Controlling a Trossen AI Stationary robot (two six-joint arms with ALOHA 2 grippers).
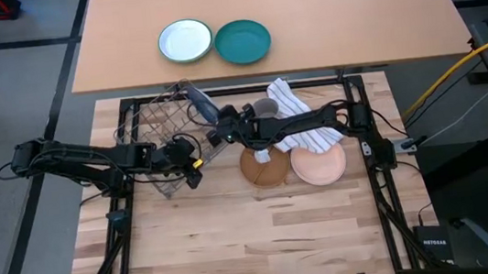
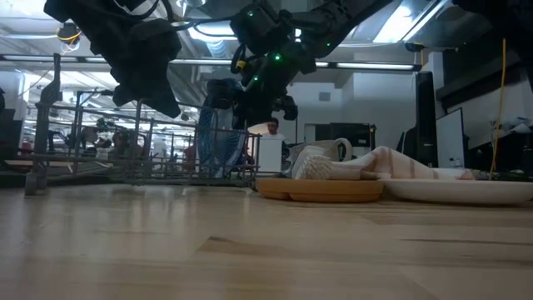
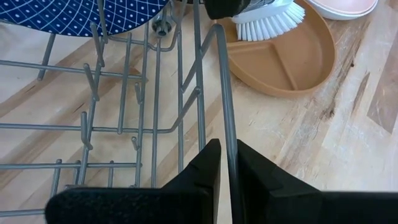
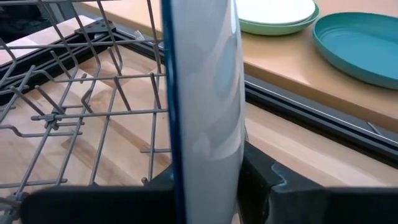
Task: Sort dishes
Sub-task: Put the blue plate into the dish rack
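Observation:
A wire dish rack [image 1: 156, 133] stands on the wooden table. My left gripper [image 1: 193, 159] is shut on its right rim. My right gripper [image 1: 211, 122] is shut on the dark blue dotted plate [image 1: 194, 99], which stands on edge over the rack. The brown wooden plate [image 1: 266, 165] lies flat to the right of the rack with a white-bristled brush [image 3: 267, 22] on it. The salmon-pink plate [image 1: 319, 164] lies flat next to it, partly under a striped towel [image 1: 302, 117]. My left gripper pinches the rack's top rim wire [image 3: 225, 134] between its two fingers, which lie across the wire. The rack sits on the table. My right gripper pinches the blue plate by its rim [image 4: 205, 149], one finger on each face. The plate stands upright on edge, its lower edge [image 3: 93, 28] among the rack's wires; whether it rests on them I cannot tell.
A white plate with a green rim [image 1: 185, 40] and a teal plate [image 1: 242, 42] lie on the tan table beyond the far edge. A black frame [image 1: 220, 92] borders the wooden table. Bare wood lies toward the near edge.

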